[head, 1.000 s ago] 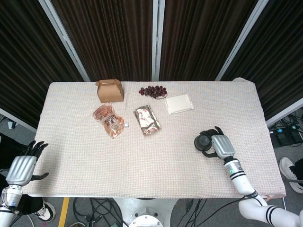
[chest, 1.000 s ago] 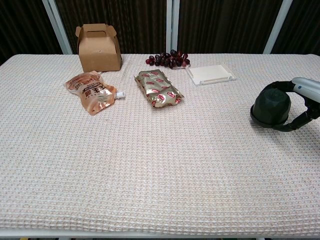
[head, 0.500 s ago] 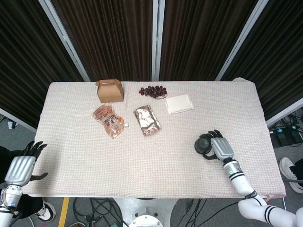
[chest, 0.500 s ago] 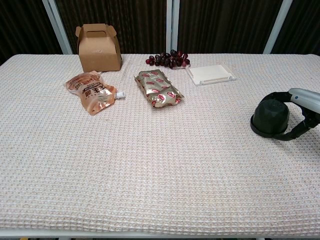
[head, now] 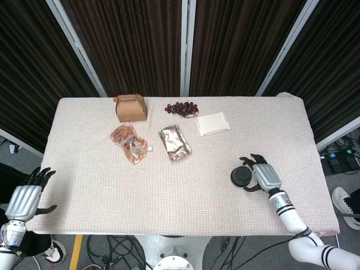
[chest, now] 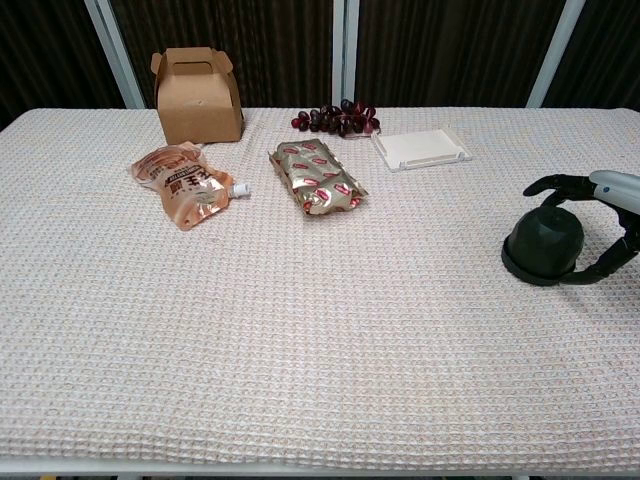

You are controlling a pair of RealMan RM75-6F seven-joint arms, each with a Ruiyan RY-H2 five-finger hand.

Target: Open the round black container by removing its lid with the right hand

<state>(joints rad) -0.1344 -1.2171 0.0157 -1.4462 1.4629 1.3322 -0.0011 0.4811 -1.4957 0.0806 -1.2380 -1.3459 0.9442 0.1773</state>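
Note:
The round black container (head: 241,176) (chest: 543,245) stands on the cloth-covered table (head: 169,185) near the front right, closed, with a wider rim at its base. My right hand (head: 264,175) (chest: 612,222) is just to its right. Its fingers (chest: 556,184) arch apart above the container's top without gripping it, and the thumb lies low beside the base rim. My left hand (head: 25,199) hangs off the table's front left corner, holding nothing with its fingers spread; only the head view shows it.
At the back stand a brown cardboard box (head: 130,107), a bunch of dark grapes (head: 181,108) and a white flat tray (head: 212,123). An orange spouted pouch (head: 130,143) and a gold-red packet (head: 174,142) lie mid-table. The front edge runs close behind the right wrist.
The right hand, wrapped around the container, drew it slightly toward the front edge. Its fingers have now spread and lifted off it. The left hand barely moved.

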